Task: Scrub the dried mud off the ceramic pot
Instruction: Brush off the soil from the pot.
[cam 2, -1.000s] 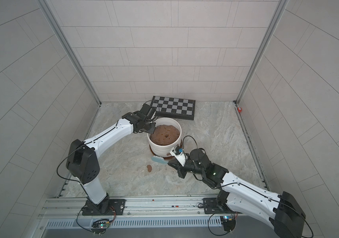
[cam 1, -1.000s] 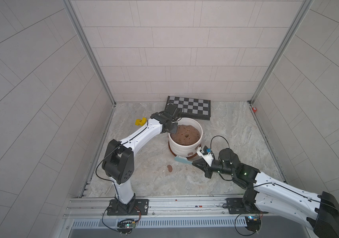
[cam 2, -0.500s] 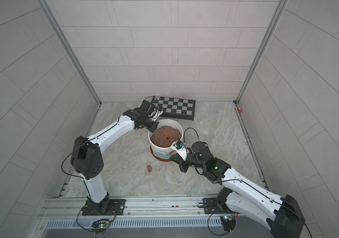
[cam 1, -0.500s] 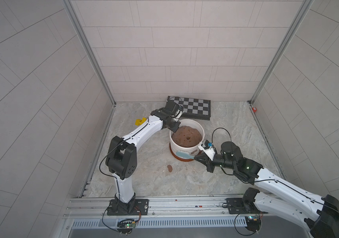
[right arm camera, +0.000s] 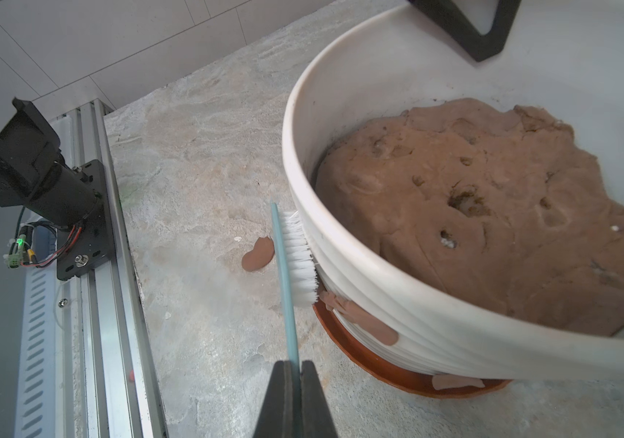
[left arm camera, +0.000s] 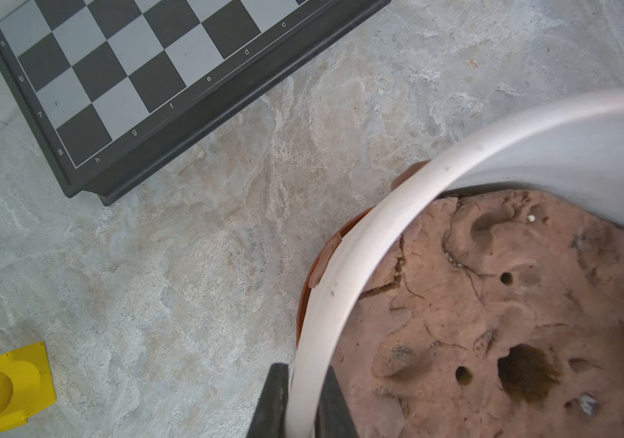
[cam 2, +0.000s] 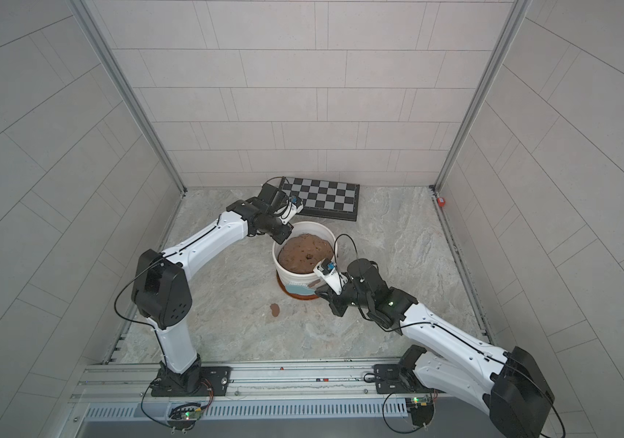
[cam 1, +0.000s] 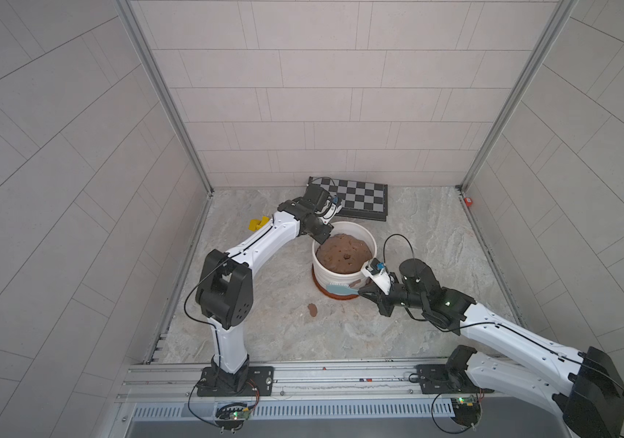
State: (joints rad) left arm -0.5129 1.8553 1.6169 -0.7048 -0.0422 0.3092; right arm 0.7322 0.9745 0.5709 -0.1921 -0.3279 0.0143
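Note:
The white ribbed ceramic pot (cam 1: 341, 273) (cam 2: 295, 281) stands on an orange saucer (right arm camera: 359, 356), full of brown soil. My left gripper (cam 1: 323, 237) (left arm camera: 303, 379) is shut on the pot's far rim (left arm camera: 341, 265), one finger outside and one inside. My right gripper (cam 1: 363, 292) (right arm camera: 295, 366) is shut on the teal handle of a brush (right arm camera: 284, 265). The brush's white bristles (right arm camera: 301, 258) press against the near wall. Dried mud patches stick to the wall (right arm camera: 363, 316) (left arm camera: 325, 258) and the saucer (right arm camera: 454, 380). One chip lies on the floor (cam 1: 312, 310) (cam 2: 275, 309).
A chessboard (cam 1: 356, 197) (left arm camera: 113, 76) lies at the back, just behind the pot. A yellow piece (cam 1: 258, 223) (left arm camera: 11, 383) sits left of the left arm. A small red object (cam 1: 468, 200) is at the back right corner. The metal rail (cam 1: 303, 375) runs along the front.
My right gripper has moved the brush slightly at the pot's near wall. The left gripper shifted slightly along the far rim.

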